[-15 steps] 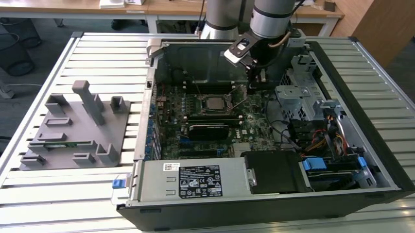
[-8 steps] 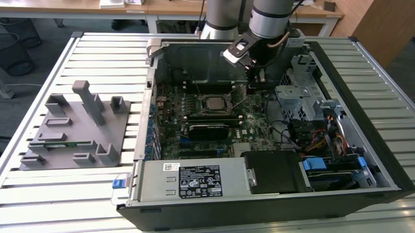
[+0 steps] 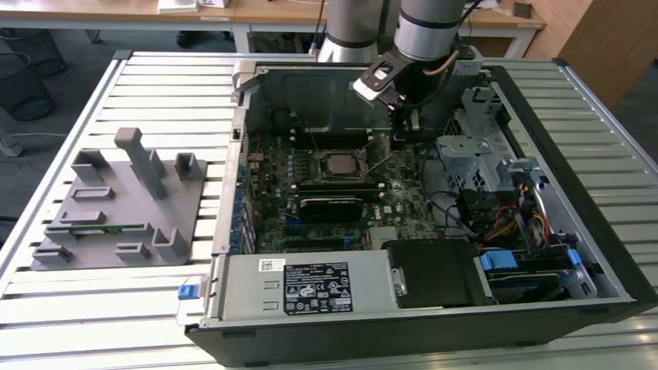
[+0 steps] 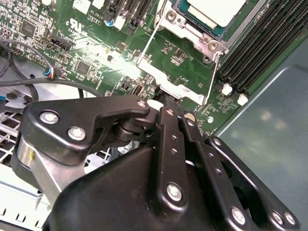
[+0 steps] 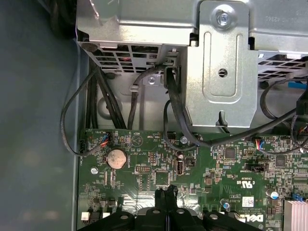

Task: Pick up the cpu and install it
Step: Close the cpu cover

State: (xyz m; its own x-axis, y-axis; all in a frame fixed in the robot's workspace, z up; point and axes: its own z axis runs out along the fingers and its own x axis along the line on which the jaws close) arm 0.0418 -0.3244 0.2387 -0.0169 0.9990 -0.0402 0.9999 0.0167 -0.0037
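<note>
hovering arm: the arm (image 3: 427,31) reaches from the upper middle of the exterior view into the open case (image 3: 411,339), which lies on the slatted desk (image 3: 154,92).
jaws: pressed together, with a thin seam between them in the first wrist view; nothing seen pinched; tips low over the motherboard (image 5: 144,178), just beside the socket (image 4: 192,34).
cpu (image 4: 216,10): lying in the socket at the centre of the board, silvery plate up, apart from the jaws.
step in hand: by my reading the chip is already placed and the work is at the seating or locking stage beside the socket; whether the frame is clamped i cannot tell.
next move calls for: small, careful motion, since the thin lever wire (image 4: 148,45) and tiny board parts sit right by the tips.
second wrist view adds: socket, chip and memory slots (image 4: 255,48) close up.
first wrist view adds: coin cell (image 5: 115,158), black cables (image 5: 173,106), metal cage (image 5: 221,72).
exterior view adds: grey fixture (image 3: 113,208) at the exterior view's left, well apart from the case.
</note>
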